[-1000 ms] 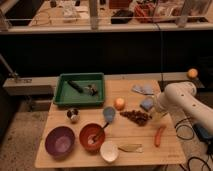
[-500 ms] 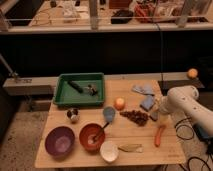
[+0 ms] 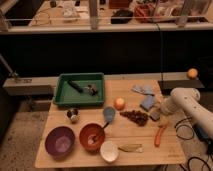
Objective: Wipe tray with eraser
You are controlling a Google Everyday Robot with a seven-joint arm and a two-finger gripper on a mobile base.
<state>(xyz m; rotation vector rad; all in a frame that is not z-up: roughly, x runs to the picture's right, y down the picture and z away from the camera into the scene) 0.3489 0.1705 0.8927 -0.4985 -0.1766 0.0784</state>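
The green tray point(image 3: 61, 95) sits at the back left of the wooden table and holds a dark tool point(image 3: 75, 85) and a small greyish object point(image 3: 91, 89). A small grey block point(image 3: 154, 115) that looks like the eraser lies at the right side of the table, beside a dark red cluster point(image 3: 134, 116). My gripper point(image 3: 160, 112) is at the end of the white arm point(image 3: 182, 102), low over the table and right at that grey block, far to the right of the tray. I cannot tell if it touches the block.
Two blue-grey pads point(image 3: 142, 90) point(image 3: 148, 103) lie behind the gripper. An orange fruit point(image 3: 119, 103), a blue scoop point(image 3: 108, 114), a purple bowl point(image 3: 60, 141), an orange bowl point(image 3: 92, 136), a white bowl point(image 3: 109, 150) and a red-orange carrot point(image 3: 160, 134) are spread across the table.
The white arm has shifted slightly at the table's right side, with the gripper coming down to the grey block. The other objects have not moved.
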